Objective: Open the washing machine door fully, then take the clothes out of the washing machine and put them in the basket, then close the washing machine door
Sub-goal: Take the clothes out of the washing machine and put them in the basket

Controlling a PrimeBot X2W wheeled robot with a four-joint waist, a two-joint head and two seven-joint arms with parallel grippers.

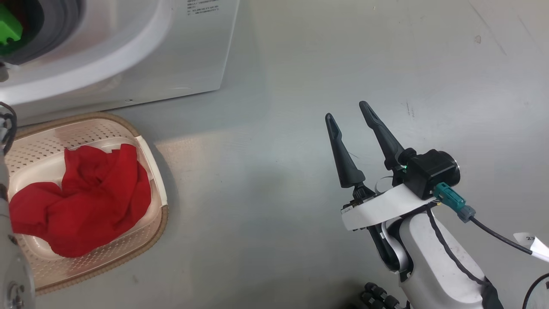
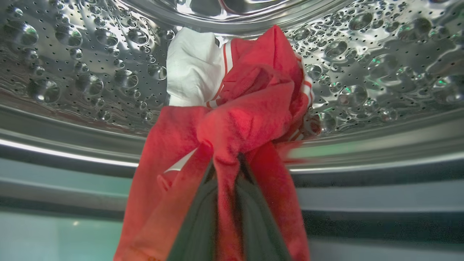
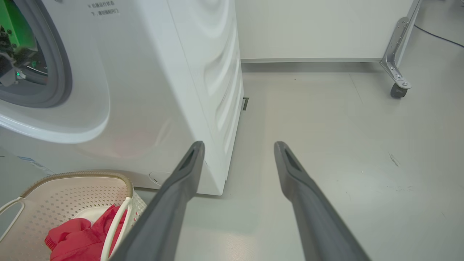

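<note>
Inside the washing machine's [image 3: 163, 90] dimpled steel drum [image 2: 72, 72], my left gripper [image 2: 224, 163] is shut on a bunch of the clothes [image 2: 250, 108]: red fabric with thin white stripes, and a white cloth [image 2: 192, 69] behind it. The fabric drapes over both fingers [image 2: 199, 221]. The cream basket [image 1: 154, 171] stands on the floor in front of the machine [image 1: 128, 51] with a red garment [image 1: 85, 197] in it. My right gripper [image 1: 346, 110] hangs open and empty over the floor, to the right of the basket [image 3: 72, 177]. The washing machine door is out of view.
My left forearm [image 1: 8, 257] runs up the head view's left edge into the drum opening. A metal leg with a caster wheel [image 3: 397, 87] stands by the white wall at the far right. Grey floor [image 1: 279, 171] lies between the basket and my right arm.
</note>
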